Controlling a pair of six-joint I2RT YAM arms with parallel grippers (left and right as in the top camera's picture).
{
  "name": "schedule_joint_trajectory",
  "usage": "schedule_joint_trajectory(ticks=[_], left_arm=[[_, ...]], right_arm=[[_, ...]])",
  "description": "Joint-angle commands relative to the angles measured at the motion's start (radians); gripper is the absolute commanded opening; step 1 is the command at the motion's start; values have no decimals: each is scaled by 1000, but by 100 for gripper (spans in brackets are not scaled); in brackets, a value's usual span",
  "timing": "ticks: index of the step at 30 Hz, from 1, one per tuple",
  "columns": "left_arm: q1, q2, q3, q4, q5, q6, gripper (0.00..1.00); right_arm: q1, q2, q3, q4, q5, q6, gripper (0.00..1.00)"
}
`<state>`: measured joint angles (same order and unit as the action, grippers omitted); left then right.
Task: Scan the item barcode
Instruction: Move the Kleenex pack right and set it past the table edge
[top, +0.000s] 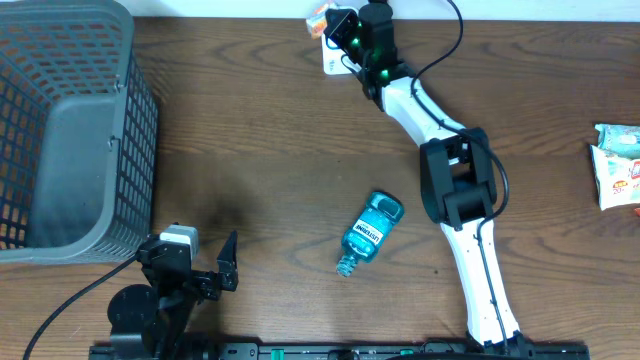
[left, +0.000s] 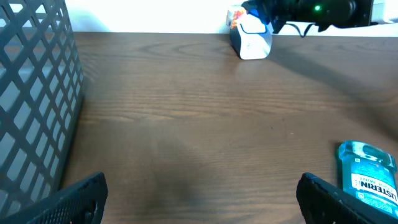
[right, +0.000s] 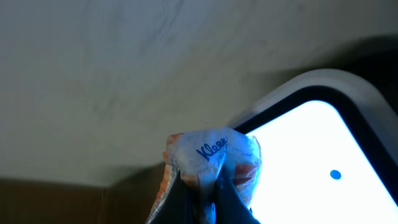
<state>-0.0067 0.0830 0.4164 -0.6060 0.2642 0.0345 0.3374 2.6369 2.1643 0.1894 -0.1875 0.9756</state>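
My right gripper (top: 338, 28) is shut on a small orange and white Kleenex tissue pack (top: 318, 17) at the table's far edge. It holds the pack just above the white barcode scanner (top: 332, 62). In the right wrist view the pack (right: 214, 155) is pinched between my dark fingertips (right: 208, 194), right beside the scanner's bright lit window (right: 305, 162). No barcode shows on the pack. My left gripper (top: 197, 262) rests open at the near left, and nothing lies between its fingers (left: 202, 199). The left wrist view also shows the scanner (left: 252, 38) and the pack (left: 234, 15) far off.
A blue Listerine bottle (top: 370, 232) lies on its side mid-table, at the lower right of the left wrist view (left: 370, 177). A grey mesh basket (top: 140, 130) fills the far left. A snack packet (top: 618, 165) lies at the right edge.
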Motion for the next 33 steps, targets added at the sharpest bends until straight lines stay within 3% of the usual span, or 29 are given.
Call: schedule_joint_trajectory(ticks=[1,6,9,13,16,18,21,24,28,30,31,32,33], left_arm=[[5,-4,9,-1,13,14,97],[5,-4,9,-12,13,14,97],[5,-4,9,-66,13,14,97],[5,-4,9,-155,13,14,97],[5,-4,9,-233,13,14,97],[5,-4,9,-280,13,14,97],[5,-4,9,-343,13,14,97],[5,-4,9,-380,13,14,97],[5,-4,9,-380,13,14,97],[5,-4,9,-380,13,14,97],[5,-4,9,-380,13,14,97],[5,-4,9,-380,13,14,97],[5,-4,9,-380,13,14,97]], right_arm=[[-62,-94,1,-89,-208,-102,2],[-154,-208,1,-359,-380,-145,1],[-241,-290,1,-647,-320,-289,1],[-351,-332,1,-925,-43,-484,1],[-445,-329,0,-1088,301,-528,1],[-509,-316,-2,-1160,525,-528,1],[-601,-287,-2,-1210,713,-529,2],[-687,-256,-3,-1237,728,-529,8],[-790,-218,-3,-1267,597,-529,15],[-831,-212,-3,-1278,507,-529,23],[-848,-211,-3,-1281,468,-530,32],[-865,-214,-1,-1281,420,-550,51],[-878,-222,0,-1281,380,-577,86]])
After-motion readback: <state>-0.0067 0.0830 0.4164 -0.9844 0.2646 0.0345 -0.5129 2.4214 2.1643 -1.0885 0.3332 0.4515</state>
